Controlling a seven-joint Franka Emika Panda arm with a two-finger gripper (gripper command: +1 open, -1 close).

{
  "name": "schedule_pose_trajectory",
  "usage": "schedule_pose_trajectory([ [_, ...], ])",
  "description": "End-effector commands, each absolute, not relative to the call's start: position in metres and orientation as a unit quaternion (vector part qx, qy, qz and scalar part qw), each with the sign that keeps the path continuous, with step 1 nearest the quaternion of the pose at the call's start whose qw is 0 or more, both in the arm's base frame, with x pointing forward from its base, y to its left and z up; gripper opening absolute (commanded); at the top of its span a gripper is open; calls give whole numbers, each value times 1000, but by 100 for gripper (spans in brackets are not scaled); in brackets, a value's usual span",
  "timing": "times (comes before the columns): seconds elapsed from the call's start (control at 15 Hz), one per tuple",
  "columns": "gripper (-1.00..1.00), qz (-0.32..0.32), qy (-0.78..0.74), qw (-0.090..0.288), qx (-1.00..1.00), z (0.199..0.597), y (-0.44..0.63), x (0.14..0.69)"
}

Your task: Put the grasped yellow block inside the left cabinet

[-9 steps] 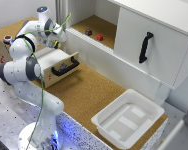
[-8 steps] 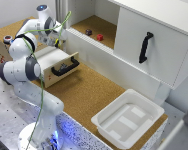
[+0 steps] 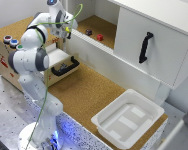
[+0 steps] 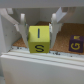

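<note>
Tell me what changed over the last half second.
Almost nothing visibly moved. The gripper holds the yellow block between its fingers at the left cabinet's opening, as before. The red block, dark block, open drawer and white tray stayed put.

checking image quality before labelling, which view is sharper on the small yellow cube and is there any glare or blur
Wrist view: the small yellow cube fills the frame between the gripper fingers, its black markings readable, though soft and grainy overall. Exterior view: the cube is only a tiny yellow speck, edges smeared; blue light glows at the arm's base; the white plastic tray looks washed out.
</note>
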State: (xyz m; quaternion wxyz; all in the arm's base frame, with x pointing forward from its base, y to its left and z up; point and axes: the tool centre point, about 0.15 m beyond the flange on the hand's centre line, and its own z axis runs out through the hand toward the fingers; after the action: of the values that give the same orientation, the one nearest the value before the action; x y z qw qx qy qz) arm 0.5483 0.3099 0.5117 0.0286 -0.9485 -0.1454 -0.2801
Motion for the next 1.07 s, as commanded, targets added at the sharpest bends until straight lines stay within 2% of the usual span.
schedule_pose_trajectory([
  [0.0,-100,-232,-157,-13,-960,499,340,628],
  [0.4,-100,-233,-131,-14,-963,474,345,656],
  [0.8,-100,-272,-98,-45,-956,472,350,689],
  [0.93,-100,-258,-82,-53,-961,469,351,699],
  [1.0,100,-257,-74,-49,-962,469,349,696],
])
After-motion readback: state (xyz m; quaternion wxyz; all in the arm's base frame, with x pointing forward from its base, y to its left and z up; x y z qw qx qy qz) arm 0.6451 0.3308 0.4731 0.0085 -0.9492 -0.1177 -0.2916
